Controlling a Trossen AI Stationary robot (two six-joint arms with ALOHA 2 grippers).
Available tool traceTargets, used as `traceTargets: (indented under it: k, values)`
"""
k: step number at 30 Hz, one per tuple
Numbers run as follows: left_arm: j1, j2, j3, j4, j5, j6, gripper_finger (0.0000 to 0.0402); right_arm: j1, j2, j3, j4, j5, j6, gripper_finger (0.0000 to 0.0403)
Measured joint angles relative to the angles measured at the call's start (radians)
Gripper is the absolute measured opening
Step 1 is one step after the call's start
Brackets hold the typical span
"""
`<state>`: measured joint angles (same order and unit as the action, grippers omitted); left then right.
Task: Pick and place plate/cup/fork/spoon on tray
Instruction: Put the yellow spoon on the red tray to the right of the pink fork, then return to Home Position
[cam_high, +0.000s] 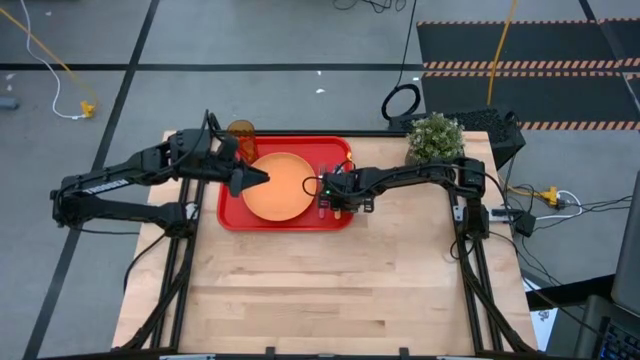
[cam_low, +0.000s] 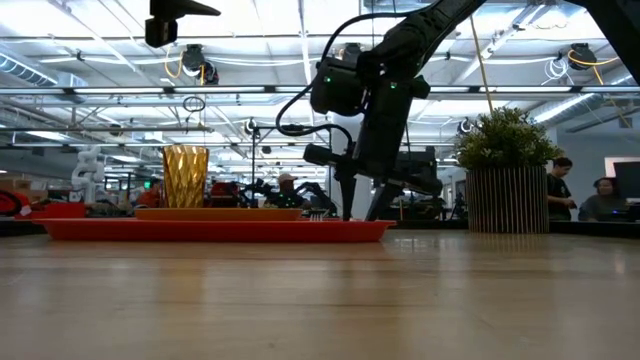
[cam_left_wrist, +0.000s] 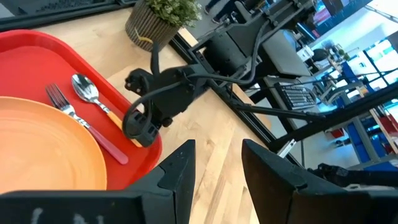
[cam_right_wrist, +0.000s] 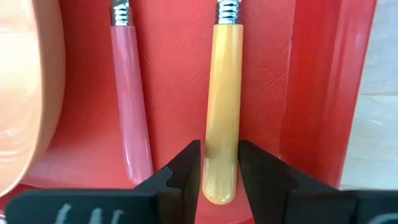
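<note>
The red tray (cam_high: 285, 225) holds the orange plate (cam_high: 277, 186). The amber cup (cam_high: 241, 132) stands at the tray's far left corner. The pink-handled fork (cam_left_wrist: 62, 102) and the orange-handled spoon (cam_left_wrist: 87, 93) lie side by side on the tray floor, between the plate and the tray's right rim. My right gripper (cam_right_wrist: 219, 171) stands over the spoon's handle, part open around it. My left gripper (cam_left_wrist: 217, 180) hangs open above the plate's left edge (cam_high: 250, 180) with nothing between its fingers. My right gripper has the spoon's orange handle near its free end (cam_right_wrist: 222, 134) between its two fingers (cam_right_wrist: 186, 168), one on each long side. The fingers come steeply from above and lie across the handle. The spoon lies flat on the tray floor, next to the fork's handle (cam_right_wrist: 130, 106).
A potted green plant (cam_high: 435, 138) stands on the table just beyond the tray's far right corner. The tray's raised right rim (cam_right_wrist: 323, 93) runs close beside the spoon. Bare wooden table (cam_high: 330, 290) stretches toward the near edge. People sit in the room behind (cam_low: 560, 190).
</note>
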<state>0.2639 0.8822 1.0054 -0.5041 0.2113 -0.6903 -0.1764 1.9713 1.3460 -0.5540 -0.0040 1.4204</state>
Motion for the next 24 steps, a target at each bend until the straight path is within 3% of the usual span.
traceTargets:
  k: [16, 24]
  values:
    - [-0.031, 0.000, 0.000, 0.000, 0.000, 0.006, 0.0131, -0.016, -0.059, 0.000, -0.033, 0.034, -0.072, 0.0151]
    - [-0.037, 0.000, 0.000, -0.001, 0.000, 0.061, 0.0131, -0.039, -0.200, 0.000, -0.005, 0.058, -0.336, 0.0151]
